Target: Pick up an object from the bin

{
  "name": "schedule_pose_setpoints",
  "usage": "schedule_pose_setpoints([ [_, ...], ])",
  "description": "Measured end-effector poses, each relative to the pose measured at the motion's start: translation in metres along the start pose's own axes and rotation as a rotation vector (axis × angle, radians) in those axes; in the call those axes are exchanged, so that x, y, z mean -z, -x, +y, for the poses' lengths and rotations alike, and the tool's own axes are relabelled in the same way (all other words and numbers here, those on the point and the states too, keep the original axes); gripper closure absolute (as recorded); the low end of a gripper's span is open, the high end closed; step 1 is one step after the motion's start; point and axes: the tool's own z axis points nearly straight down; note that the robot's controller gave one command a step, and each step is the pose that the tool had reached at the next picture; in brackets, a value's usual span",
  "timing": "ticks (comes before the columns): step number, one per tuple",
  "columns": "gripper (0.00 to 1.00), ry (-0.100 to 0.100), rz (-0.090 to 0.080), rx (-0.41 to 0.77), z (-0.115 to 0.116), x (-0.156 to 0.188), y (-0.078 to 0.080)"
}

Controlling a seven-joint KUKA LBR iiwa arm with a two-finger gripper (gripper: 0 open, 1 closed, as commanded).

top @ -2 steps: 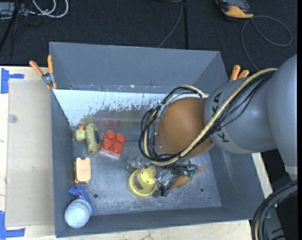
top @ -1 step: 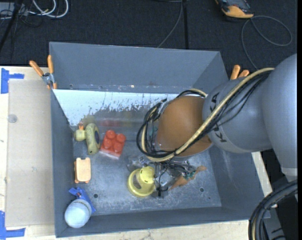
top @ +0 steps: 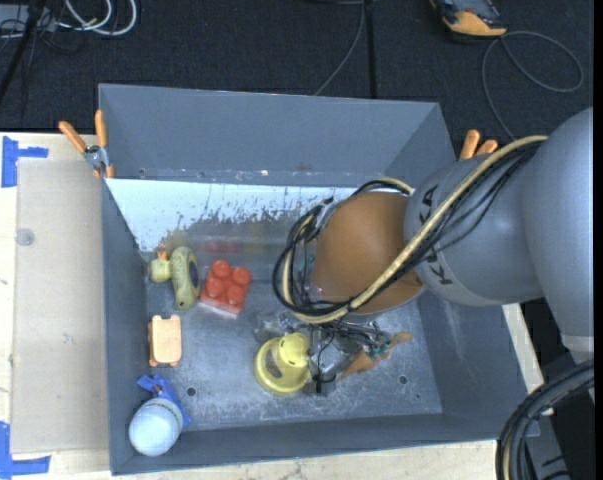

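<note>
My gripper (top: 326, 356) is low in the bin's front middle, mostly hidden under the arm's orange cover and cables. Just to its left, touching or nearly touching it, lies a yellow round cup-like thing (top: 279, 366) with a pale green knob on top. To its right a small brown-orange piece with a green bit (top: 371, 356) lies on the floor. Whether anything is held I cannot tell.
Further left lie a red studded brick (top: 226, 286), a yellow-green curved toy (top: 182, 274) and a flat orange block (top: 165, 339). A white ball with a blue piece (top: 155, 424) sits in the front left corner. The arm covers the bin's right half.
</note>
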Motion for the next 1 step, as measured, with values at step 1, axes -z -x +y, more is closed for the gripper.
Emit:
schedule_pose_setpoints([
  [1, 1.0, -0.002, 0.001, 0.078, -0.0009, 0.0001, 0.0036],
])
